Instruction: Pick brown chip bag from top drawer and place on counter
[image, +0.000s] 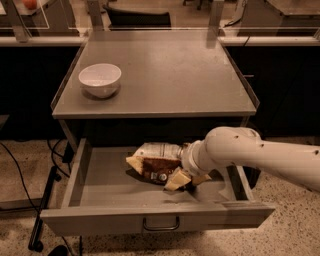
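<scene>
The brown chip bag (156, 161) lies in the middle of the open top drawer (100, 187), dark brown face up with tan ends and a pale printed part toward the back. My gripper (187, 178) is down inside the drawer at the bag's right end, touching or overlapping it, on the white arm (250, 152) that reaches in from the right. The grey counter (165, 75) lies above the drawer.
A white bowl (100, 79) stands on the counter's left side. The drawer front carries a small metal handle (161, 223). Black cables and a stand foot (40, 220) lie on the speckled floor to the left. Glass partitions stand behind the counter.
</scene>
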